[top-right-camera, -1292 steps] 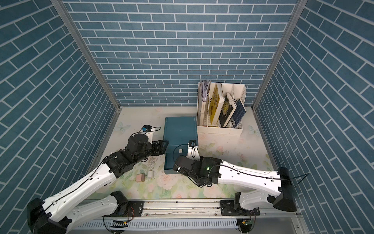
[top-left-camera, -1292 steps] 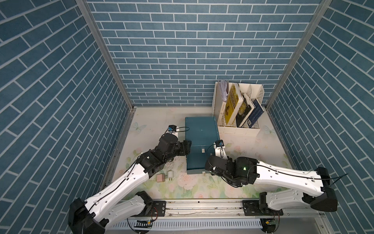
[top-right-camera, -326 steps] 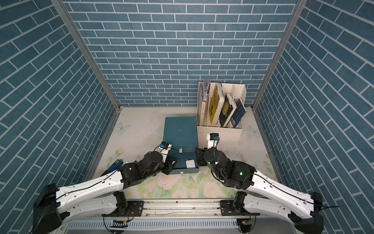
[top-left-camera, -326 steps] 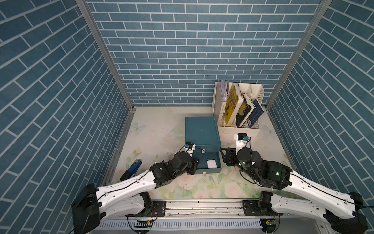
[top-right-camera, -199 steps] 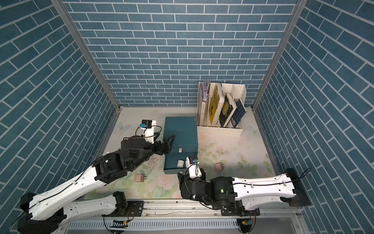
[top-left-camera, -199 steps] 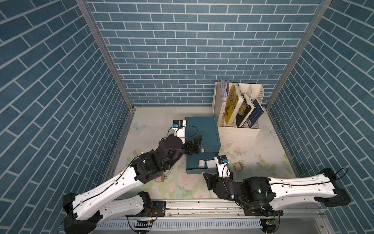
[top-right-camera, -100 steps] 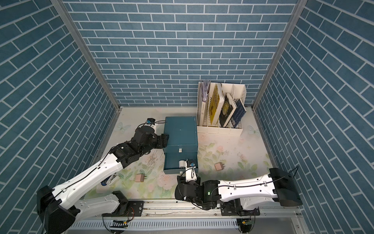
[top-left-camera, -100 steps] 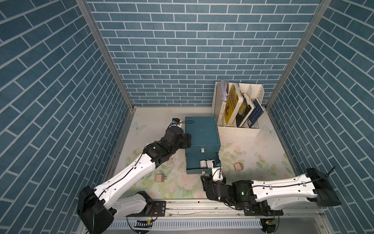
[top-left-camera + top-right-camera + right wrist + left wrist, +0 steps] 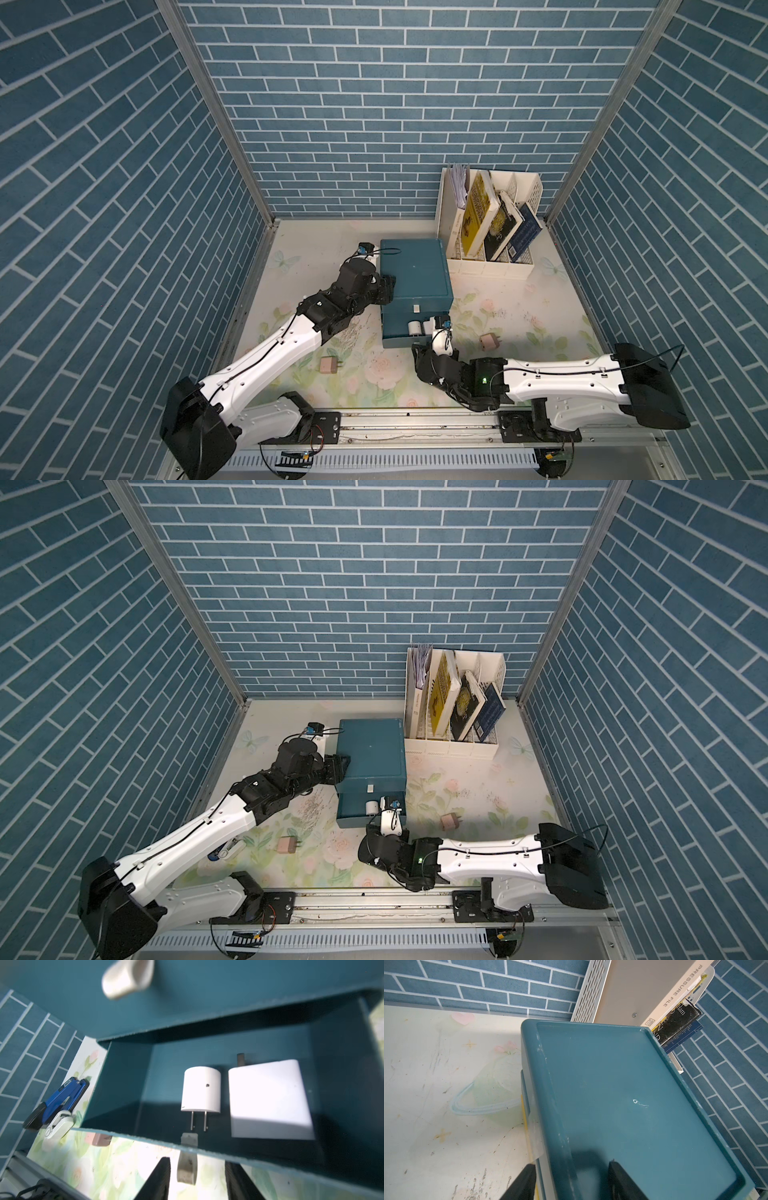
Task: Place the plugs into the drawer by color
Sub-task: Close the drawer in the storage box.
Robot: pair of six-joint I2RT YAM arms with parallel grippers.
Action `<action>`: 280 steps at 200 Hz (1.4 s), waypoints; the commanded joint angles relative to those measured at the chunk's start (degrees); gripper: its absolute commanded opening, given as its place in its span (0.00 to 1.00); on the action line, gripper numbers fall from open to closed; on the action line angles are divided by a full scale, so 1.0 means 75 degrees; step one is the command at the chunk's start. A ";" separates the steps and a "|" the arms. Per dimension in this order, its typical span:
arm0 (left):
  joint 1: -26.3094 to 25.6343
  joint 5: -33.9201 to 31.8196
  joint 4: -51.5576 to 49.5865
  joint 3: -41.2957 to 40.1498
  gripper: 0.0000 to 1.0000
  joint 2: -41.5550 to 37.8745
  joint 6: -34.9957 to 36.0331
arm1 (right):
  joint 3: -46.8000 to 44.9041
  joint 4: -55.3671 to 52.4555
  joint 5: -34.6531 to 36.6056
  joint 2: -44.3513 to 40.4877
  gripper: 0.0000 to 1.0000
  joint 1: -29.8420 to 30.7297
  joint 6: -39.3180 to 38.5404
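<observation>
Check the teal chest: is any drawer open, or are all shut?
Open: one lower drawer juts out from the chest front, and two white plugs lie inside it in the right wrist view.

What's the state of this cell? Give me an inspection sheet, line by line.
Surface: floral mat, scuffed and speckled with dirt.
Job's things: teal drawer chest with a lower drawer pulled out. Inside, a rounded white plug lies beside a boxy white plug. On the mat are the pink plug by the left arm and the pink plug by the right arm. Green plugs: nothing seen.
Clutter: white book rack holding books; blue and white gadgets at the mat's edge.
End effectors: left end effector open, straddling the chest's top rim; right end effector open around the drawer's tab.
Cables: thin black leads at the wrist cameras.
Surroundings: blue brick-pattern walls; rail in front.
</observation>
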 commanded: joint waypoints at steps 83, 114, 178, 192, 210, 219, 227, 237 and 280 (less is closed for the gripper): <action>0.0042 0.0301 -0.0237 -0.0439 0.55 -0.0002 0.0502 | 0.0023 0.1717 0.1182 0.0611 0.44 -0.0821 -0.1753; 0.0044 0.0368 -0.0152 -0.0600 0.56 -0.0127 0.0473 | -0.0084 0.2001 0.1301 0.0576 0.44 -0.0903 -0.1954; 0.0035 0.0564 -0.0003 -0.0806 0.57 -0.0248 0.0451 | -0.0177 0.2078 0.1339 0.0693 0.51 -0.1020 -0.1954; 0.0043 0.0561 0.0006 -0.0810 0.57 -0.0261 0.0438 | -0.0204 0.2086 0.1383 0.0682 0.53 -0.1055 -0.1950; 0.0044 0.0573 0.0031 -0.0836 0.57 -0.0274 0.0438 | -0.0190 0.2062 0.1443 0.0670 0.58 -0.1077 -0.1963; 0.0034 0.0583 0.0033 -0.0842 0.57 -0.0275 0.0439 | -0.0179 0.2019 0.1481 0.0648 0.61 -0.1088 -0.1949; 0.0043 0.0578 0.0038 -0.0842 0.57 -0.0279 0.0438 | -0.0129 0.1867 0.1539 0.0617 0.64 -0.1092 -0.1871; 0.0044 0.0585 0.0041 -0.0852 0.57 -0.0290 0.0427 | -0.0073 0.1632 0.1514 0.0551 0.67 -0.1075 -0.1757; 0.0044 0.0526 0.0044 -0.0828 0.59 -0.0386 0.0340 | -0.0977 0.2058 0.1129 -0.0247 0.64 -0.0472 -0.0596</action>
